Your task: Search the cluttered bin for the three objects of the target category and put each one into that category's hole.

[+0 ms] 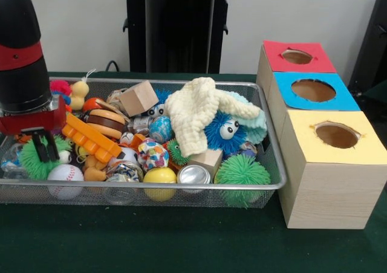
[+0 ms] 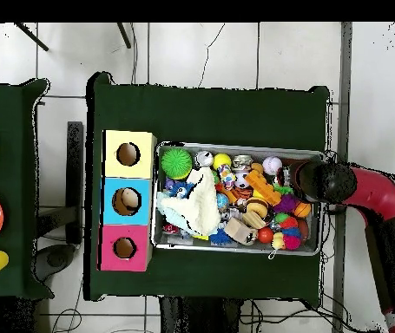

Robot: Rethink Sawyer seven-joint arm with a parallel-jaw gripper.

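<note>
I find my gripper (image 1: 41, 145) lowered into one end of the wire bin (image 1: 266, 164) over a green spiky ball (image 1: 37, 159), fingers parted and empty; nothing visibly sits in the box's three holes (image 1: 336, 135), sorting apparently unstarted.

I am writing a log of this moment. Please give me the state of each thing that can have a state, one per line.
gripper: low in the bin's end, over a green spiky ball; fingers open, empty.
wire bin: upright, full of toys.
cream cloth: crumpled, lying over the toys.
silver can: lying on its side.
red hole: open, nothing seen inside.
blue hole: open, nothing seen inside.
yellow hole: open, nothing seen inside.
</note>
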